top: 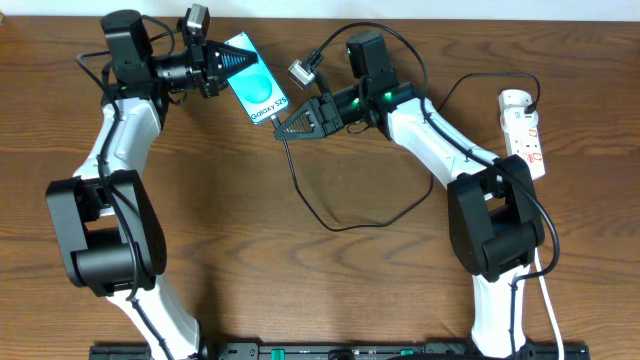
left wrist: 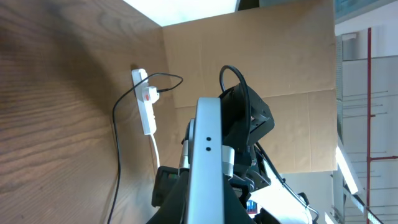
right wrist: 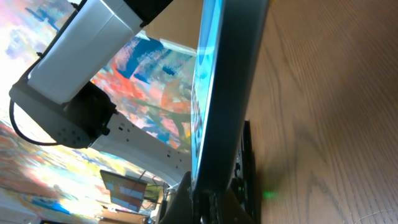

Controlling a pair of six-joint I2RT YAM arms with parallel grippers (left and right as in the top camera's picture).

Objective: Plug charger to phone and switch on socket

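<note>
The phone (top: 257, 90), with its cyan screen up, is held off the table at the back centre. My left gripper (top: 222, 62) is shut on its top end; the phone's silver edge (left wrist: 208, 155) runs up between the fingers (left wrist: 208, 214). My right gripper (top: 288, 124) is shut on the charger's connector tip, right at the phone's bottom end. The phone shows edge-on in the right wrist view (right wrist: 230, 81) above the fingers (right wrist: 239, 202). The charger cable (top: 330, 228) loops over the table to its plug (top: 524, 103) in the socket (top: 527, 135), which also shows in the left wrist view (left wrist: 145, 102).
The socket's white cord (top: 548, 300) runs down the right side to the front edge. Both arm bases stand at the front left (top: 100, 240) and front right (top: 495, 230). A cardboard wall (left wrist: 280, 56) stands to the right of the table.
</note>
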